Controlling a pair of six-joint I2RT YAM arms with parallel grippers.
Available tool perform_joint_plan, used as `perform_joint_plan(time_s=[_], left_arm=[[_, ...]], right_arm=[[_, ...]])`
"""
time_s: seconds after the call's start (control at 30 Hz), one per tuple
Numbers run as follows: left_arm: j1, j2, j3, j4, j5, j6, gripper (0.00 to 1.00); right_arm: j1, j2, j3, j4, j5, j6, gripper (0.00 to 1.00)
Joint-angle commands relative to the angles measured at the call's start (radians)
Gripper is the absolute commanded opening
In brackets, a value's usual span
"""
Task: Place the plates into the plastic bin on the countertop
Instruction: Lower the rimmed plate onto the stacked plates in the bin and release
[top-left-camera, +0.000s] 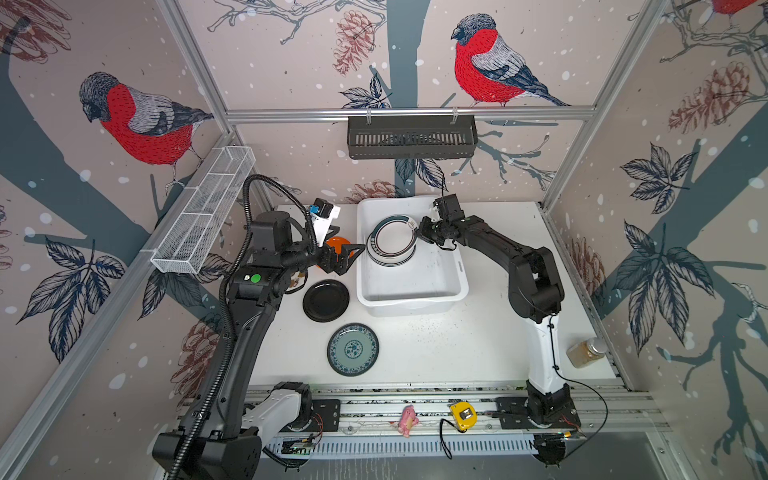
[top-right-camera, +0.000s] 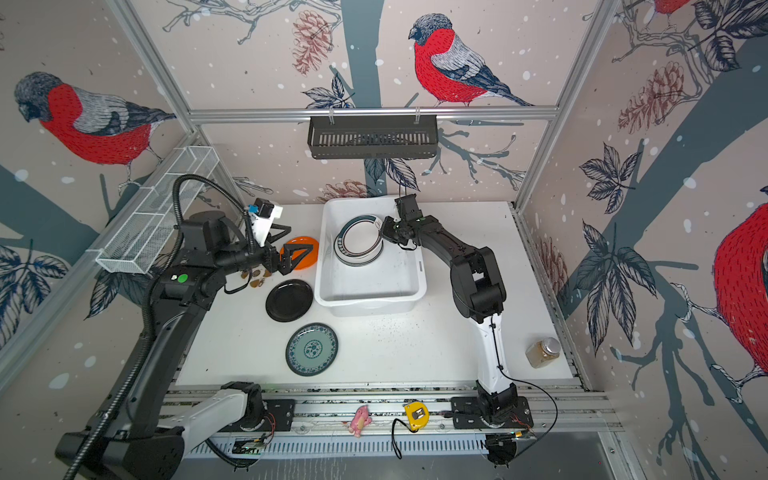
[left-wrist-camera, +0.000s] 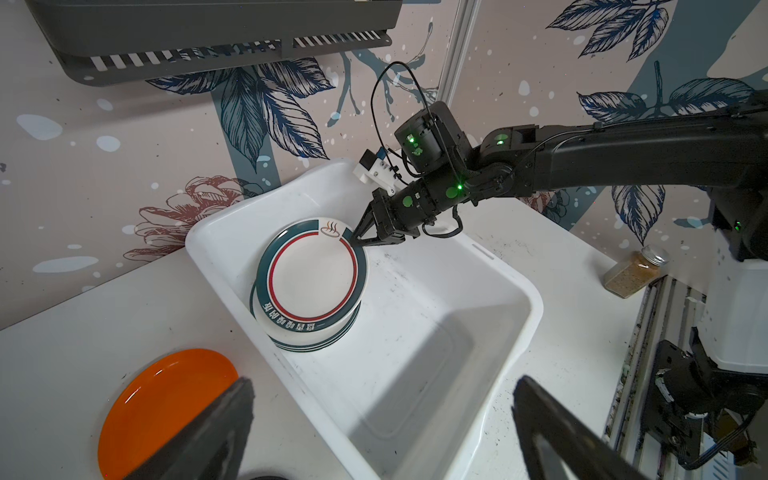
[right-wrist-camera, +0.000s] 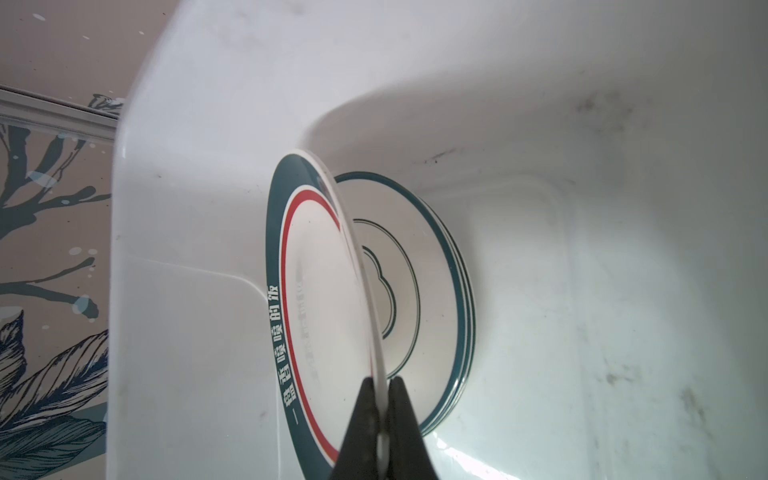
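Banded plate (left-wrist-camera: 311, 270) pinched by its rim inside the plastic bin (top-left-camera: 415, 301).
The right gripper (right-wrist-camera: 381, 388) clamped it, tilted, over a stack (right-wrist-camera: 440, 291) of perhaps three; the left gripper (top-left-camera: 352, 255) gaped by the orange plate (top-right-camera: 303, 245) at the bin's 9 o'clock, black plate (top-left-camera: 326, 300) at 8, teal plate (top-left-camera: 353, 349) at 7, on speckled white countertop (top-left-camera: 457, 353) walled with bullfinch wallpaper (top-left-camera: 145, 124).

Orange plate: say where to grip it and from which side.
Probably pinch the orange plate by its upturned rim, on the edge away from the plastic bin, coming down slantwise with the open left gripper: it lies flat on the countertop, close beside the bin's wall.
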Motion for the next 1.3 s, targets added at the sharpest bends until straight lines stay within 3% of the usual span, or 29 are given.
perform_joint_plan(time_s=[0.0,0.37,1.27], left_arm=[[0.002,-0.006,-0.002,0.023,0.010,0.013,0.96],[0.002,-0.015,-0.004,0.021,0.010,0.016,0.96],[0.001,-0.013,-0.007,0.024,0.017,0.016,0.96]], right_arm=[[0.003,0.014,0.012,0.009,-0.005,0.017,0.04],[0.008,0.037,0.024,-0.015,0.011,0.017,0.06],[0.014,0.104,0.088,-0.096,0.030,0.001,0.22]])
